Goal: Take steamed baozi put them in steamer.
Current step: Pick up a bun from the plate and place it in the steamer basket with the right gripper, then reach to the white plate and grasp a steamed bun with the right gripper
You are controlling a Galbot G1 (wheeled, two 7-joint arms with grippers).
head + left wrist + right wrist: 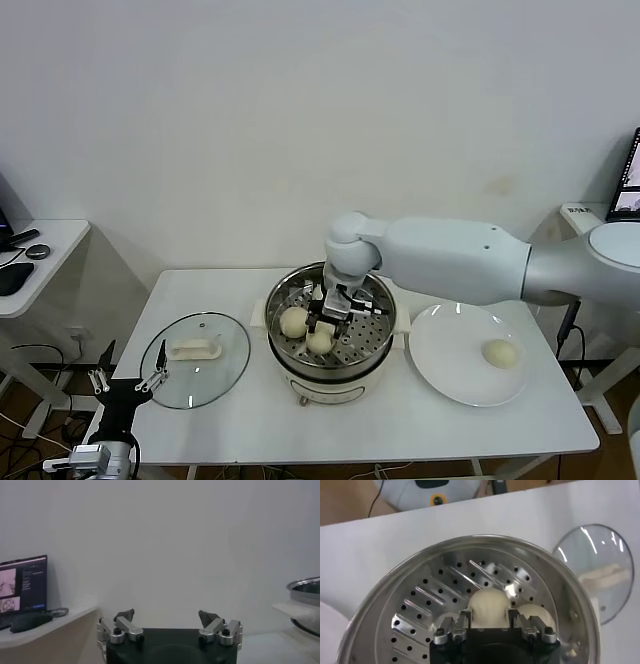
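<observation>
Four baozi: three (294, 321) (320, 341) in the one steamer (380, 345), one (500, 352) on the single plate (450, 370); one glass lid (196, 361); two grippers, left (128, 378) and right (335, 312)

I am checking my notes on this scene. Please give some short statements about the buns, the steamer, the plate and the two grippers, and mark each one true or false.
1. The right gripper is over the steamer with a bun between its fingers. True.
2. The plate holds three buns. False: only one bun lies on it.
3. The glass lid covers the steamer. False: it lies on the table, on the robot's left of the steamer.
4. The left gripper is open and holds nothing, at the table's left edge. True.
5. The steamer has no buns in it. False: three show inside.
</observation>
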